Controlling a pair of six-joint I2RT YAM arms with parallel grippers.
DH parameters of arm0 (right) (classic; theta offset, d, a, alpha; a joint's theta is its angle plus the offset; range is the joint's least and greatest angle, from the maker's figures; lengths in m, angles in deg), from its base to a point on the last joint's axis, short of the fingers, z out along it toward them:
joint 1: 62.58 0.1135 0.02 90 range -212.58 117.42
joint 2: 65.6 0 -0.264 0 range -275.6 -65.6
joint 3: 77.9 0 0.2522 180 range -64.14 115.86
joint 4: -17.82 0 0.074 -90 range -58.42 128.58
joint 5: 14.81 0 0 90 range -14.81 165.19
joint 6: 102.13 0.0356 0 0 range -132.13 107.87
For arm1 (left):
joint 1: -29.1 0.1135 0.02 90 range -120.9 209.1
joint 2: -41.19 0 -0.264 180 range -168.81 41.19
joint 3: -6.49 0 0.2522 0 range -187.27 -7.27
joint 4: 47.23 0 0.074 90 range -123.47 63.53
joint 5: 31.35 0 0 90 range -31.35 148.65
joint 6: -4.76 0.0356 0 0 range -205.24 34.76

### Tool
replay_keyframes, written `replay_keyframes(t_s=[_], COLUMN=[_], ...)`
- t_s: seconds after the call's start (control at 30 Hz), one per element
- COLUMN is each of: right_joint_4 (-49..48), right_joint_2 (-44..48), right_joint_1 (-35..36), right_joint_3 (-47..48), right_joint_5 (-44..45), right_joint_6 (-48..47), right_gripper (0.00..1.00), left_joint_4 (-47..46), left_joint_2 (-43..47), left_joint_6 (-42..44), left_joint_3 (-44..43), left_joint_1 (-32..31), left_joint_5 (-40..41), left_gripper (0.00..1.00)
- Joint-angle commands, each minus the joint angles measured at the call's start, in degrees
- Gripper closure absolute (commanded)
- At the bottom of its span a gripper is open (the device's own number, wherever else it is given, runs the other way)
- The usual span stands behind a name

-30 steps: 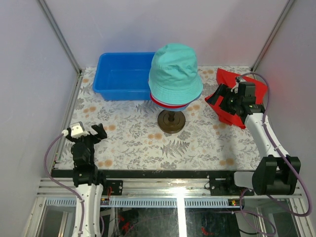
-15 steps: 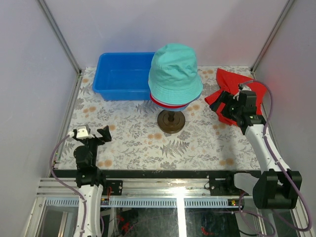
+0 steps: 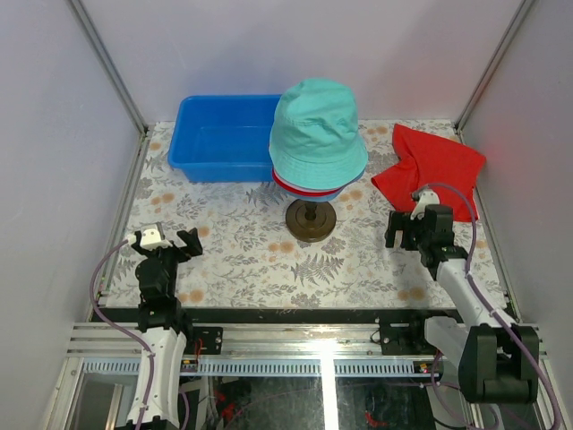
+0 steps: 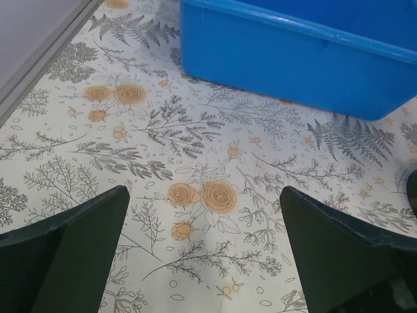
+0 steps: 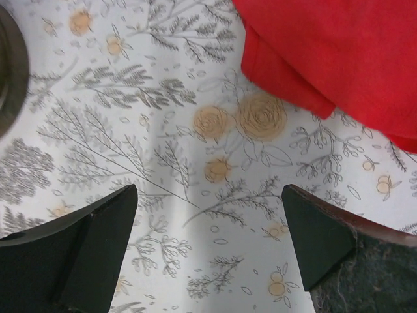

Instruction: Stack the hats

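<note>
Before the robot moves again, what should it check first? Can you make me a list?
1. Left gripper open and holding nothing: ok.
2. Right gripper open and holding nothing: ok.
3. Teal hat sits on top of the pile over the stand: ok.
4. All four hats in the pile: ok; under the teal one a pale, a red and a blue brim show.
5. Right gripper apart from the red cloth: ok, the cloth lies beyond the fingertips.

One left gripper [image 4: 202,199], one right gripper [image 5: 208,195], one blue tub [image 3: 219,139], one red cloth [image 3: 434,166], one round base [image 3: 311,220], and seemingly four stacked hats [image 3: 315,125].
</note>
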Motion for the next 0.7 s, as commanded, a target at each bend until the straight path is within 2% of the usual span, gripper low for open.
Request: replay_keyframes(t_s=[0.0, 0.1, 0.23, 0.3, 0.5, 0.6, 0.67], right_joint_4=[-9.74, -16.02, -19.29, -20.59, -16.53, -15.49, -17.16], right_joint_2=[7.02, 14.17, 25.17, 31.49, 50.76, 52.83, 48.5], right_joint_1=[-0.14, -0.15, -0.1, -0.1, -0.1, -0.1, -0.11], right_joint_3=[-7.46, -15.17, -23.54, -27.49, -34.67, -35.05, -34.3], right_joint_5=[5.57, 7.12, 14.06, 14.2, 14.45, 14.6, 16.58], right_joint_6=[-3.12, -3.57, -1.09, -0.97, -1.12, -0.64, 0.2], right_gripper=[0.01, 0.01, 0.01, 0.01, 0.01, 0.01, 0.01], left_joint_4=[-5.41, -5.52, -5.95, -6.06, -6.15, -6.17, -6.22], left_joint_2=[1.08, 0.89, 0.26, 0.06, -0.09, -0.08, -0.09], left_joint_6=[0.06, 0.1, 0.23, 0.32, 0.32, 0.32, 0.32], left_joint_3=[5.97, 5.97, 5.89, 5.87, 5.88, 5.89, 5.83], left_joint_1=[0.14, 0.13, 0.09, 0.09, 0.14, 0.12, 0.08], left_joint_5=[0.99, 0.82, 0.34, 0.24, 0.12, 0.18, 0.06], left_gripper=[0.0, 0.0, 0.0, 0.0, 0.0, 0.0, 0.0])
